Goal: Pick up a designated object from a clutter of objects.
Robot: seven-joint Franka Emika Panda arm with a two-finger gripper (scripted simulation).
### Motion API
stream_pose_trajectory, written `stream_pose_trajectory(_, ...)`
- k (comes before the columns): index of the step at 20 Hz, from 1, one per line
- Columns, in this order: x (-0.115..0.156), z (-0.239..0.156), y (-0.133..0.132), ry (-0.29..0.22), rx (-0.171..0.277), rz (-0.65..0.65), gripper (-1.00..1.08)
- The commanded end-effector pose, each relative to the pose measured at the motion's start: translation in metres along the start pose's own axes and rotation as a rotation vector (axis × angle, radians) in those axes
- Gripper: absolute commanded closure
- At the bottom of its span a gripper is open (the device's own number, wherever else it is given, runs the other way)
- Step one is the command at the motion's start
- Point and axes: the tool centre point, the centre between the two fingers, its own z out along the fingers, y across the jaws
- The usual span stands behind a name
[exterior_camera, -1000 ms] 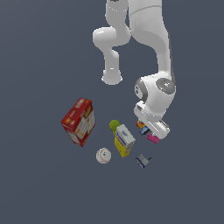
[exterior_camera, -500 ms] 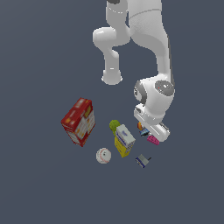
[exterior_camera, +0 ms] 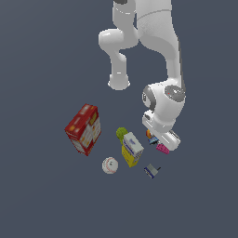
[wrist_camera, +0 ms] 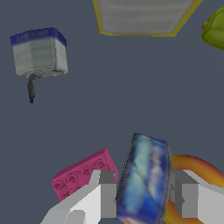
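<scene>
Designated object [wrist_camera: 146,177], a small blue piece with a light-blue print on its face, stands between the two fingers of the gripper [wrist_camera: 144,197] in the wrist view. The grey fingertips [wrist_camera: 107,192] sit close on either side of it, narrowed to about its width; they seem to press its sides, though actual contact is hard to confirm at this angle.

Across the exterior view from left to right: a red carton [exterior_camera: 83,129] lies tilted on the dark floor [exterior_camera: 42,195], well apart from the arm. A white baseball [exterior_camera: 109,165] rests near it. A green lump [exterior_camera: 122,134] touches the upper end of a yellow-white box [exterior_camera: 132,149]. A grey-blue boxy piece [exterior_camera: 150,170] sits just beyond the box's lower end. Farther right, the gripper [exterior_camera: 155,142] hangs low over the last items, where the designated object [exterior_camera: 153,141] shows only as a dark speck beside an orange fruit [exterior_camera: 148,134] and a pink brick [exterior_camera: 162,148].

From the wrist, the pink brick [wrist_camera: 83,173] lies just beside one finger, and the orange fruit [wrist_camera: 194,168] curves behind the other.
</scene>
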Motion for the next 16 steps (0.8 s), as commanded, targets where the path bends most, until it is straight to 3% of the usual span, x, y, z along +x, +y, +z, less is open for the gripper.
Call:
stream_pose_trajectory(1,-0.001,0.000,0.002,-0.001,-0.003,0.000,1.08)
stream_pose_trajectory(16,-0.014,-0.063,0.030,-0.003,-0.012,-0.003,1.08)
